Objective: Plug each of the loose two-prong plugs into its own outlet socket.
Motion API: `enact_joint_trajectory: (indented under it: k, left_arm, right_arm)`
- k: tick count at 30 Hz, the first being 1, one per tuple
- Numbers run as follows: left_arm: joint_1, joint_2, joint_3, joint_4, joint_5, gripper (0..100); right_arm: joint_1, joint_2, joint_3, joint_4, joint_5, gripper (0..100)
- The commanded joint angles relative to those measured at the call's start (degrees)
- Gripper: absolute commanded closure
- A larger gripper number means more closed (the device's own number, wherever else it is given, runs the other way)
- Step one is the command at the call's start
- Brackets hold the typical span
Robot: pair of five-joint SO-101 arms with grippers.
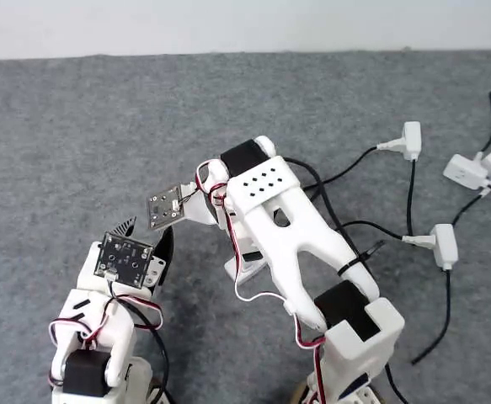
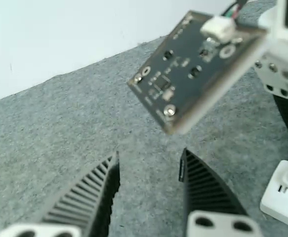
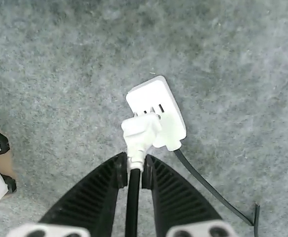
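Note:
My right gripper (image 3: 135, 165) is shut on a white two-prong plug (image 3: 140, 133) at the point where its black cord leaves it. The plug's prongs are against the slotted face of a white outlet block (image 3: 158, 111) lying on the grey carpet. That block (image 2: 284, 192) also appears beside the right arm's camera board (image 2: 198, 69). My left gripper (image 2: 150, 157) hangs open over bare carpet, nothing between its ribbed black fingers (image 2: 92, 195). From above, the left gripper (image 1: 144, 234) sits close beside the right arm's wrist (image 1: 211, 189). Two white plugs (image 1: 409, 139) (image 1: 440, 244) at the right sit in white outlet blocks.
Another pair of white plug bodies (image 1: 477, 170) lies at the far right edge, with black cords (image 1: 413, 189) looping across the carpet. The right arm's white links (image 1: 296, 227) cover the middle of the table. Open carpet lies at the back left.

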Motion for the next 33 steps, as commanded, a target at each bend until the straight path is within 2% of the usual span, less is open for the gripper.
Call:
enact_joint_trajectory:
  k: [1,22,33]
  left_arm:
    - [-0.3,-0.4,-0.3,-1.5,0.4,80]
    - [-0.3,-0.4,0.0,-1.5,0.4,80]
    - [-0.3,-0.4,0.0,-1.5,0.4,80]
  right_arm:
    - [0.8,-0.5,-3.0,-0.8,0.9,99.1]
    - [0.9,3.8,-3.1,-1.9,0.9,99.1]
    - [3.0,-0.4,-6.1,2.9,0.9,99.1]
